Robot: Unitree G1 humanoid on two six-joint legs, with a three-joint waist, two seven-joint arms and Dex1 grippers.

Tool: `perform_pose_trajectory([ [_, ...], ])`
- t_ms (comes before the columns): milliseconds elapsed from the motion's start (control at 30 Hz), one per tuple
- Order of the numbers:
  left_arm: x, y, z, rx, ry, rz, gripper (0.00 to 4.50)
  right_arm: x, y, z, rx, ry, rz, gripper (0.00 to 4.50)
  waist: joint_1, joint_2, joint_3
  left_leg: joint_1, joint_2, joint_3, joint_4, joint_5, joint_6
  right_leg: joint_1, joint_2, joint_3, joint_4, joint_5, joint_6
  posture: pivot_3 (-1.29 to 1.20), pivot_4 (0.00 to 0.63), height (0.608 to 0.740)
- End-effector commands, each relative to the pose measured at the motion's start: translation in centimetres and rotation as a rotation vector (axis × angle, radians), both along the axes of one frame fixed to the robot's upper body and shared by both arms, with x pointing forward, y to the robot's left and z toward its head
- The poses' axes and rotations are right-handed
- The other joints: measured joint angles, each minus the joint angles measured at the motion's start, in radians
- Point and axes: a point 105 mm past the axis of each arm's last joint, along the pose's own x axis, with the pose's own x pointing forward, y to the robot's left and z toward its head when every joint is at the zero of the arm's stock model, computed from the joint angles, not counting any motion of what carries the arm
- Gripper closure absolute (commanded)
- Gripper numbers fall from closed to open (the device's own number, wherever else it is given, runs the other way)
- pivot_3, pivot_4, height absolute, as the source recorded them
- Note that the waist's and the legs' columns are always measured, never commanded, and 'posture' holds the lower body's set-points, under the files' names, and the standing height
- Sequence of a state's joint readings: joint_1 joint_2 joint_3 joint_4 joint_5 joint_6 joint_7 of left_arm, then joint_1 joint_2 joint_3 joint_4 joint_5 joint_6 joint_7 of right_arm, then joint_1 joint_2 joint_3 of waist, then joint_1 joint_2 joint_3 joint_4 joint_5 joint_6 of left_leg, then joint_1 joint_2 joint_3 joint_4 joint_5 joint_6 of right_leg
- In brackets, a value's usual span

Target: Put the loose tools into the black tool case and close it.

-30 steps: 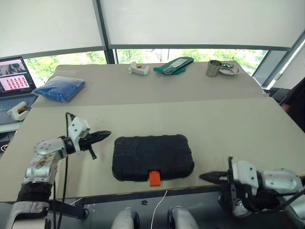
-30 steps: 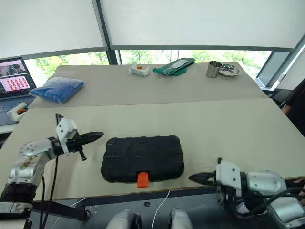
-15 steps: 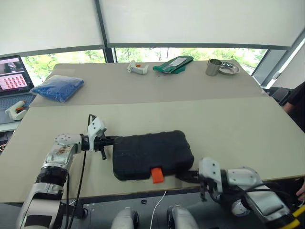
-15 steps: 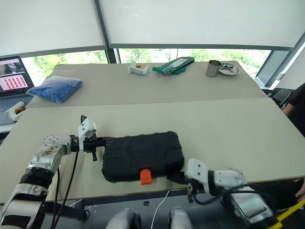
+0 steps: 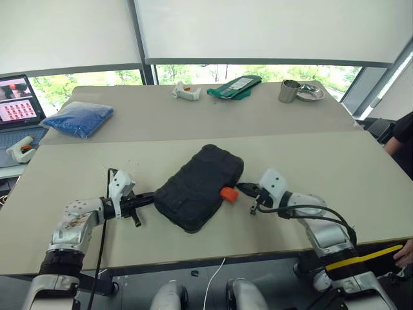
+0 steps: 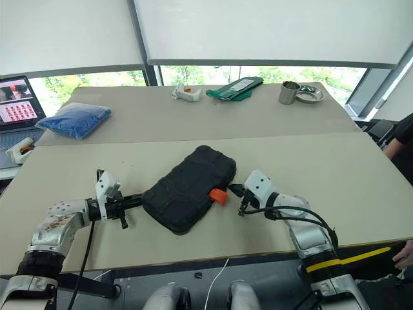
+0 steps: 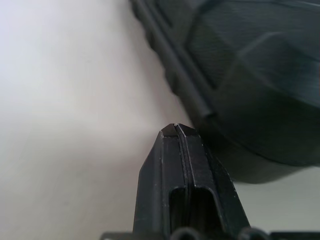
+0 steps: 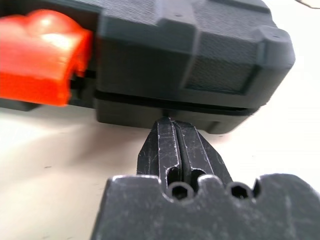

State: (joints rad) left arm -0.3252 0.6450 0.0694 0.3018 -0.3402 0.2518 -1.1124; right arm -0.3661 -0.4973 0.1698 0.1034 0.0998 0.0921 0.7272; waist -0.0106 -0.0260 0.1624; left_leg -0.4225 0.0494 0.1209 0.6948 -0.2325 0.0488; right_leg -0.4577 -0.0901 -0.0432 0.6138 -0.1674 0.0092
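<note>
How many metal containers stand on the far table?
2: a steel cup and a shallow steel bowl just to its right, touching or nearly so, near the far table's right end. Nothing seems hidden there.

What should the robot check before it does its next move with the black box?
1. Black tool case lid down: ok, the halves meet along the seam.
2. Orange latch clicked shut: cannot tell; it sticks out from the edge.
3. Case lying square to the table edge: not ok, it sits slanted.
4. Left gripper shut, tip at the case's near corner: ok.
5. Right gripper shut, tip against the latch side: ok.
6. Loose tools left out on the table: ok, none seen near the case.
</note>
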Motion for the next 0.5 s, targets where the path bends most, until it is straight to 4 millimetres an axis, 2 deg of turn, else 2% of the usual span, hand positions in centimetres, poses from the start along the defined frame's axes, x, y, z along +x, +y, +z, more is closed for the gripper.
perform_pose_trajectory([
  [33, -0.4, 0.4, 3.7, 0.02, -0.015, -0.043, 4.5, -0.2, -0.7, 1.8, 0.068, -0.039, -0.01, 4.44, -0.002, 0.0, 0.0, 0.0, 0.0, 0.0, 0.0, 0.0, 0.0, 0.0, 0.0, 0.0, 0.0, 0.0, 0.001, 0.0, 0.15, 0.74],
  [100, -0.6, -0.1, 5.7, -0.014, 0.001, -0.071, 4.5, -0.4, -0.9, 2.2, 0.111, -0.027, -0.019, 4.44, -0.001, 0.0, 0.0, 0.0, 0.0, 0.0, -0.001, 0.0, 0.0, 0.0, 0.0, 0.0, 0.0, 0.0, 0.001, 0.0, 0.15, 0.74],
  [167, -0.7, -1.6, 8.0, -0.09, 0.014, -0.131, 4.5, -1.0, -1.3, 1.9, 0.117, -0.022, -0.029, 4.44, 0.005, 0.0, 0.0, 0.0, 0.0, -0.001, 0.0, 0.0, 0.0, 0.0, 0.0, 0.0, 0.0, 0.0, 0.001, 0.0, 0.15, 0.74],
  [200, -0.9, -2.5, 8.8, -0.127, 0.041, -0.162, 4.5, -1.2, -1.5, 1.8, 0.123, -0.018, -0.042, 4.44, 0.007, 0.0, 0.0, 0.0, 0.0, -0.001, 0.0, 0.0, 0.0, 0.001, 0.0, -0.001, 0.0, -0.001, 0.001, 0.0, 0.15, 0.74],
  [267, -1.6, -5.4, 9.7, -0.159, 0.064, -0.27, 4.5, -1.9, -1.5, 2.1, 0.188, -0.025, -0.058, 4.44, 0.009, 0.0, 0.0, 0.0, 0.0, -0.001, 0.0, 0.0, 0.0, 0.002, 0.0, 0.0, -0.001, -0.001, 0.001, 0.0, 0.15, 0.74],
  [333, -1.4, -7.8, 9.8, -0.154, 0.049, -0.319, 4.5, -2.6, -1.4, 2.7, 0.257, -0.038, -0.06, 4.44, 0.015, 0.0, 0.0, 0.0, -0.001, -0.001, 0.0, 0.0, 0.0, 0.002, 0.0, 0.0, 0.0, -0.001, 0.002, 0.0, 0.15, 0.74],
  [400, -0.4, -9.5, 8.8, -0.101, 0.033, -0.304, 4.5, -3.2, -0.9, 3.2, 0.305, -0.054, -0.04, 4.44, 0.015, 0.0, 0.0, 0.0, -0.003, -0.001, 0.0, 0.0, 0.0, 0.002, 0.0, 0.001, 0.0, -0.001, 0.003, 0.0, 0.15, 0.74],
  [500, 1.5, -11.3, 5.7, 0.058, 0.009, -0.265, 4.5, -4.0, -0.1, 3.9, 0.347, -0.057, 0.001, 4.44, 0.007, 0.0, 0.0, 0.001, -0.004, -0.001, 0.0, 0.0, 0.0, 0.002, 0.002, 0.003, 0.0, 0.0, 0.004, 0.0, 0.15, 0.74],
])
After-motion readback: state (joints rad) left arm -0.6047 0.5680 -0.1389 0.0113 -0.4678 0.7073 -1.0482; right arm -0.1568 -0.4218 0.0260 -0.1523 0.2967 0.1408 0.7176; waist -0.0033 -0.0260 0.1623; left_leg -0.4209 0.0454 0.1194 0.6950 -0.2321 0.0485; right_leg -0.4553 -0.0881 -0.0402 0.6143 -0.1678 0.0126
